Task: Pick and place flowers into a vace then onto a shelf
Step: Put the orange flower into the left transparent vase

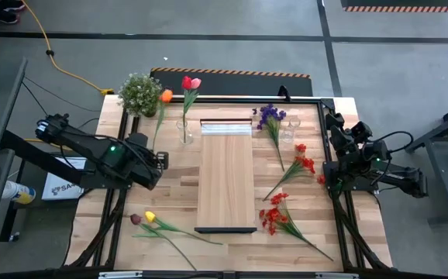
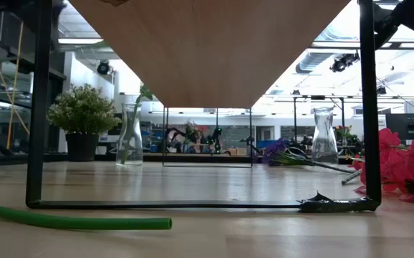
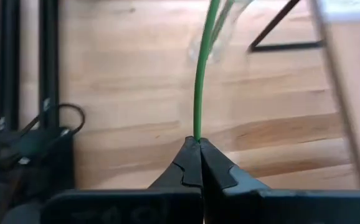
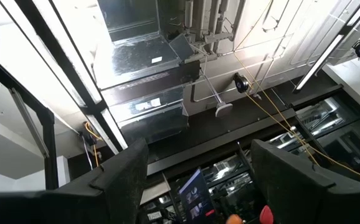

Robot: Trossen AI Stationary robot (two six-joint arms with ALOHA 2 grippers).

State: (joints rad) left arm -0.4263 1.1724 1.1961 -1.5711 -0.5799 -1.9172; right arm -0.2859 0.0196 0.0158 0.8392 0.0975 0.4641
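Left gripper [image 3: 199,144] over the table's left side, fingers pressed together on the green stem of the orange tulip [image 1: 166,96]; stem running up from the fingertips toward the left vase [image 1: 185,132], blossom near the potted plant [image 1: 139,93]. Red tulip [image 1: 191,83] already standing in that vase, just beside the shelf's [image 1: 225,174] far left corner. Right gripper [image 4: 198,162] raised at the table's right edge, tilted up toward the ceiling, fingers spread apart and holding nothing. Second vase [image 1: 289,129] standing bare past the shelf's far right corner, purple sprig [image 1: 270,117] lying next to it. Red sprays [image 1: 301,164] on the table right of the shelf, another [image 1: 276,215] nearer the front. Yellow tulip [image 1: 150,217] and dark tulip [image 1: 136,219] lying at the front left. Shelf top bare.
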